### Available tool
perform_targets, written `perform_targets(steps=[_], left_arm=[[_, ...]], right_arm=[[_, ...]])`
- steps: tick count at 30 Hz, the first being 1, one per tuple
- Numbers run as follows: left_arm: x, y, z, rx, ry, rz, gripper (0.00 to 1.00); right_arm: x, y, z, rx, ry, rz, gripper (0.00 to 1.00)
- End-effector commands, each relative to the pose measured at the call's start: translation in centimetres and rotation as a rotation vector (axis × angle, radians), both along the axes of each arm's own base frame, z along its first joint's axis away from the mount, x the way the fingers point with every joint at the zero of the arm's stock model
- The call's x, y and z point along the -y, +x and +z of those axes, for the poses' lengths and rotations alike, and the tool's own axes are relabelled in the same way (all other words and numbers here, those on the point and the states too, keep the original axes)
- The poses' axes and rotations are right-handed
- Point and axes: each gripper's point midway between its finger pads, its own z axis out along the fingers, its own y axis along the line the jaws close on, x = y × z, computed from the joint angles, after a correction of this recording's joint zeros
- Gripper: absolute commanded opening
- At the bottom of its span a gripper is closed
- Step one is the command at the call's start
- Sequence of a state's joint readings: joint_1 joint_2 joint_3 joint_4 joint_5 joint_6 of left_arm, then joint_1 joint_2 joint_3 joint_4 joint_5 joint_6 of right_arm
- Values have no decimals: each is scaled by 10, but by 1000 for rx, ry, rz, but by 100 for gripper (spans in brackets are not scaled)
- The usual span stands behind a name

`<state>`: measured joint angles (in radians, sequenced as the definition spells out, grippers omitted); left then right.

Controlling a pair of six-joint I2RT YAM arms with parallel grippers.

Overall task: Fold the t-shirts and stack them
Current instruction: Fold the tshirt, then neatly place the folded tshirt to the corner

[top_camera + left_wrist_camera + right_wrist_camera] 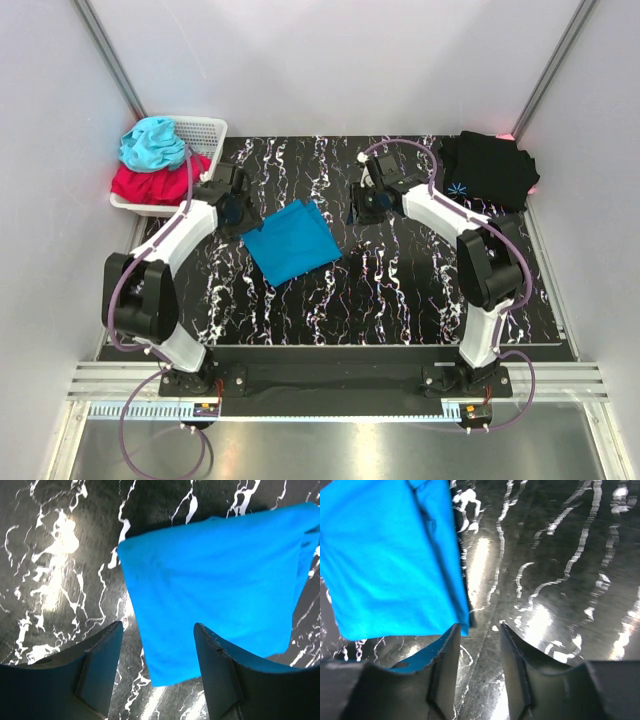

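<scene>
A medium-blue t-shirt point(292, 241) lies folded into a flat rectangle on the black marbled table, between the two arms. It shows in the left wrist view point(215, 585) and the right wrist view point(390, 555). A black t-shirt point(488, 170) with a pale-blue starburst print lies folded at the far right corner. My left gripper point(238, 212) hovers open and empty at the blue shirt's left edge point(157, 627). My right gripper point(362, 207) hovers open and empty just off the shirt's right corner point(479, 630).
A white basket point(195, 135) at the far left holds a turquoise garment point(152, 143) and a red one point(150, 183). Grey walls close in the table on three sides. A metal rail runs along the near edge.
</scene>
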<state>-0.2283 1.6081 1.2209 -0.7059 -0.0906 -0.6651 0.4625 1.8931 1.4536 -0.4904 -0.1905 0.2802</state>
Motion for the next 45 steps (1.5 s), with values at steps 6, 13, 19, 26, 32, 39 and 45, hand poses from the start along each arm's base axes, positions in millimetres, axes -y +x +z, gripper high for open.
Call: perform_targets(steps=[6, 13, 19, 26, 32, 39, 45], left_arm=[[38, -21, -7, 31, -240, -48, 64], [51, -22, -14, 24, -316, -78, 65], [63, -19, -21, -3, -371, -102, 65], [63, -18, -26, -14, -365, -94, 65], [60, -17, -24, -5, -354, -95, 65], [54, -18, -23, 2, -338, -90, 65], [52, -18, -21, 5, -338, -88, 65]], right_arm=[[-38, 0, -28, -75, 126, 134, 55], [-62, 12, -38, -92, 215, 180, 60], [-79, 21, -27, -81, 348, 241, 61], [-91, 15, -42, -149, 455, 270, 60], [-93, 5, -52, -182, 486, 301, 60], [-80, 9, -59, -140, 409, 255, 60], [-61, 26, -70, -95, 284, 180, 58]])
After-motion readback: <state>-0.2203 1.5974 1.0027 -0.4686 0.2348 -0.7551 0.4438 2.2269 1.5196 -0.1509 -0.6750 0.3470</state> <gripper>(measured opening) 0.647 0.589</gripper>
